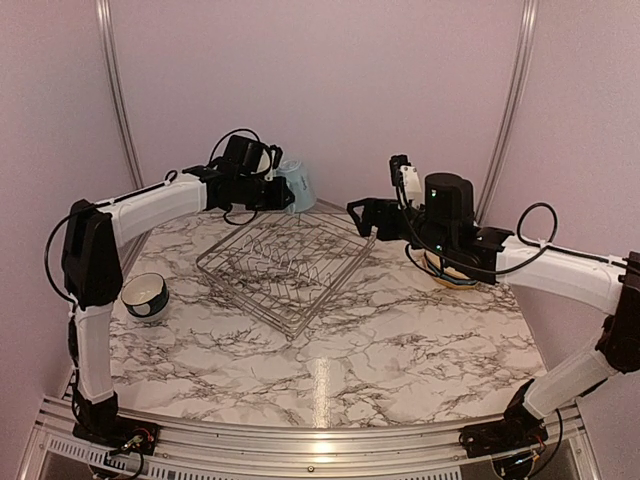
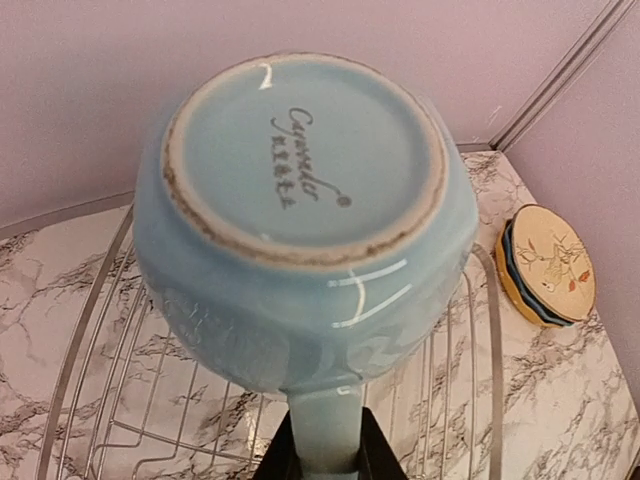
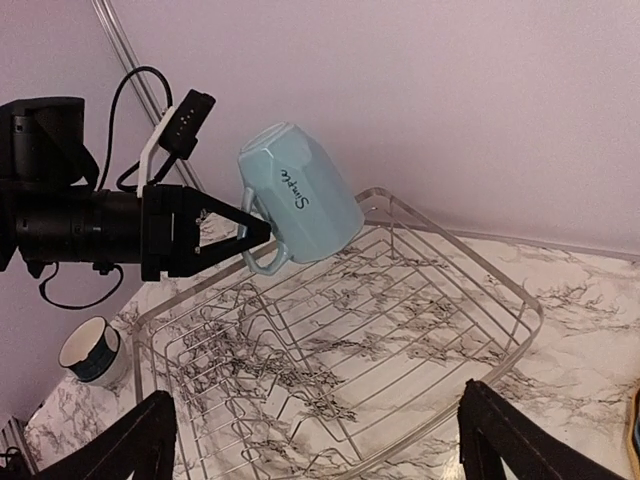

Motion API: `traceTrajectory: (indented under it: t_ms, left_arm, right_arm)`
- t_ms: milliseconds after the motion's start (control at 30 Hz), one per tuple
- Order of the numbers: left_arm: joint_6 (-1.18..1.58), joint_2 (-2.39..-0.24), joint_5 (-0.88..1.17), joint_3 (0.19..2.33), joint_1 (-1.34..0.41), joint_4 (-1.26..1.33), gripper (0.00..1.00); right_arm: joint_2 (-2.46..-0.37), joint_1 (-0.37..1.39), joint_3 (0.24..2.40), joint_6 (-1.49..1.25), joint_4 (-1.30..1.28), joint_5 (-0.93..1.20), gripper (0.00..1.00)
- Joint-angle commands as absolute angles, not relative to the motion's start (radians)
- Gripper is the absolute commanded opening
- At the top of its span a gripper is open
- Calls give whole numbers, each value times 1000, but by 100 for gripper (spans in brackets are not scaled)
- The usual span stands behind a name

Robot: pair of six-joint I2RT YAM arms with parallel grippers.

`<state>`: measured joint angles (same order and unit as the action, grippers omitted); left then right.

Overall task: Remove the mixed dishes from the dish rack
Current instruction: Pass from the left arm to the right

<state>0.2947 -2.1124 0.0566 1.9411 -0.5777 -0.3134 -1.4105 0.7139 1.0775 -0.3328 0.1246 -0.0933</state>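
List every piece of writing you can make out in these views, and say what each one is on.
"Simple": black script on the side of the pale blue mug, right wrist view.
Cursive maker's mark: on the mug's underside in the left wrist view, too loopy to read with certainty.
Small line of characters under that mark: too small to read.
No other legible text in any view.

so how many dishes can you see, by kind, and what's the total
mugs: 1, the pale blue mug, its handle in the left gripper
bowls: 1, the teal and white bowl
plates: 3 showing in the stack, cream over blue over yellow; any below is hidden
total: 5 dishes; the dish rack holds none
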Motion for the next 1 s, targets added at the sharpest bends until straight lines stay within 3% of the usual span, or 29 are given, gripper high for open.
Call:
traceTrajectory:
  t_ms: [0,233,433,733,967]
  left_arm:
    - [538,-1911,266,1779,-577,51,0]
    - [1000,-1780,444,1423,-582,619,0]
    - [1263,-1757,454,1223,-604,1001,0]
    - [1311,-1715,440,1121,-665,1112,0]
    - [1327,-1726,436,1093,-709,1144,0]
  right_arm:
    - [-1393,705,1056,-378,203,-19,95]
    - [-1424,701,1039,-493,373,171,95]
    - [-1477,697,1013,-654,580,299,95]
    - [-1563,658,947,-849,756,393,92]
    - [-1597,658,973,-870,790,412,84]
